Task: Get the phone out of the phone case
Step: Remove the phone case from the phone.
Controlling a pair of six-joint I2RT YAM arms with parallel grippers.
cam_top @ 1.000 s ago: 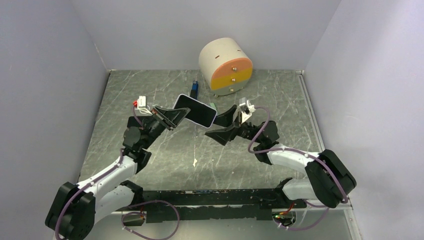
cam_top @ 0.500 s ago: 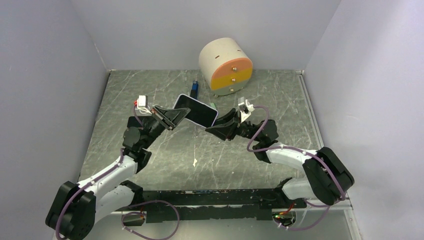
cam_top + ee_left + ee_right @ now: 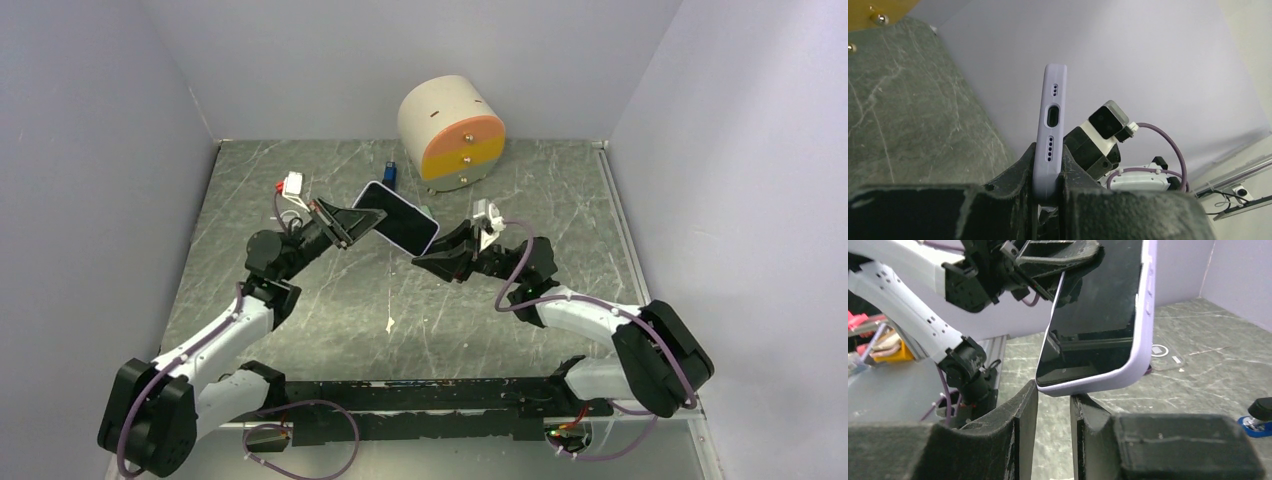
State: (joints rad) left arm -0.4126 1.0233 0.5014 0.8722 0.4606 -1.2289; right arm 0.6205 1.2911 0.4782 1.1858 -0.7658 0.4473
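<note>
The phone in its lilac case [image 3: 397, 217] is held up off the table, screen facing up and toward the right arm. My left gripper [image 3: 345, 222] is shut on its left end. In the left wrist view the case's port edge [image 3: 1050, 120] stands upright between my left gripper's [image 3: 1048, 157] fingers. My right gripper [image 3: 428, 258] sits just below the phone's right corner. In the right wrist view the phone [image 3: 1098, 315] hangs with its lower corner at the tips of my right gripper [image 3: 1054, 390]. Its jaws stand a narrow gap apart with nothing between them.
A beige drum with an orange and yellow face [image 3: 452, 133] stands at the back. A small blue object [image 3: 391, 176] lies near it, also low right in the right wrist view [image 3: 1255, 422]. A clear flat piece [image 3: 1160, 351] lies on the marbled table [image 3: 560, 200].
My right gripper's jaws narrowed from wide open under the phone's right corner. My left arm turned the phone slightly.
</note>
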